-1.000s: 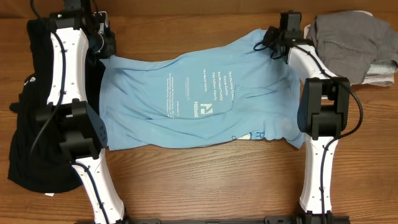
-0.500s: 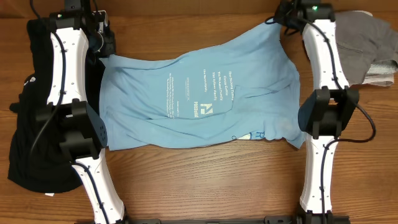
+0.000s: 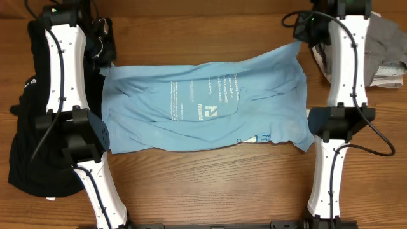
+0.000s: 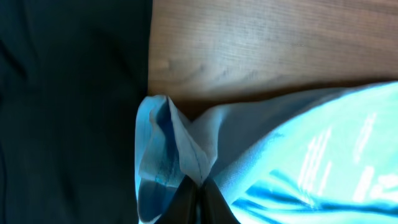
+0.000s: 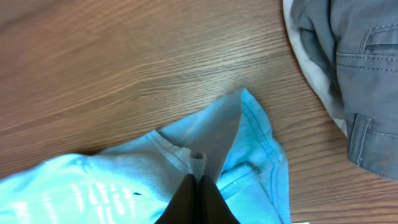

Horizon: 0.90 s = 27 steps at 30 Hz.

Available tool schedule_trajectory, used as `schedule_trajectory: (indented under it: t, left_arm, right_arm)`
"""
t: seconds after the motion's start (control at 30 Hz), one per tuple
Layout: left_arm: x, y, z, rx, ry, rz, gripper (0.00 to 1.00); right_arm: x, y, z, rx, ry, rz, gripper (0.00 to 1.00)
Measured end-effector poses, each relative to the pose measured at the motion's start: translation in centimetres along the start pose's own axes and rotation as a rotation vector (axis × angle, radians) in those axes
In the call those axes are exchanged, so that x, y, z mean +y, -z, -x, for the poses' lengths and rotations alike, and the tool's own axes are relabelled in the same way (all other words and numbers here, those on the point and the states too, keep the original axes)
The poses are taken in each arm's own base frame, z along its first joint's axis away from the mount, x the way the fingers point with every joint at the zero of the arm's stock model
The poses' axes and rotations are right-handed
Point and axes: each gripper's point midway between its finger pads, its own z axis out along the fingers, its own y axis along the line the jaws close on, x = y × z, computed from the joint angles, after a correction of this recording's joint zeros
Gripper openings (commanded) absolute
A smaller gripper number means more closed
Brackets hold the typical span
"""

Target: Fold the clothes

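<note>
Both clamped: left gripper (image 4: 198, 185), right gripper (image 5: 199, 178) pinch T-shirt (image 3: 191, 121).

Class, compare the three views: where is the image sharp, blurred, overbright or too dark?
Overhead: even light, T-shirt print too small to read. Left wrist: the print blurs and washes out at lower right; black garment nearly featureless. Right wrist: sharpest, with crisp table grain and grey garment stitching.
</note>
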Motion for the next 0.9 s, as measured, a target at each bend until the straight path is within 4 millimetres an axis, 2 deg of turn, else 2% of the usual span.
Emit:
schedule_trajectory:
  t: [0.17, 0.3, 0.4, 0.5, 0.63, 0.73, 0.9]
  left_arm:
    - [0.1, 0.8, -2.1, 0.078, 0.02, 0.003, 0.04]
    - [0.2, 0.8, -2.8, 0.107, 0.026, 0.005, 0.04]
    - [0.2, 0.8, -2.8, 0.108, 0.026, 0.005, 0.04]
    - [0.2, 0.9, -2.8, 0.11, 0.028, 0.005, 0.04]
    - [0.4, 1.0, -3.6, 0.141, 0.033, 0.007, 0.04]
    - [0.3, 1.0, -3.7, 0.145, 0.033, 0.004, 0.04]
    - [-0.3, 0.8, -3.8, 0.152, 0.026, -0.01, 0.04]
  right_arm:
    - [-0.3, 3.1, 0.7, -0.04, -0.043, 0.085, 0.04]
    - [-0.4, 5.2, 1.1, -0.081, -0.047, 0.099, 0.04]
    - [-0.7, 5.4, 1.0, -0.083, -0.045, 0.073, 0.04]
    - [-1.2, 4.5, 0.3, -0.045, -0.049, 0.045, 0.04]
    - [-2.0, 2.7, -1.9, 0.063, -0.06, 0.006, 0.04]
    - [-3.0, 1.6, -4.4, 0.166, -0.065, -0.033, 0.04]
    - [-4.6, 1.1, -9.4, 0.322, -0.073, -0.093, 0.04]
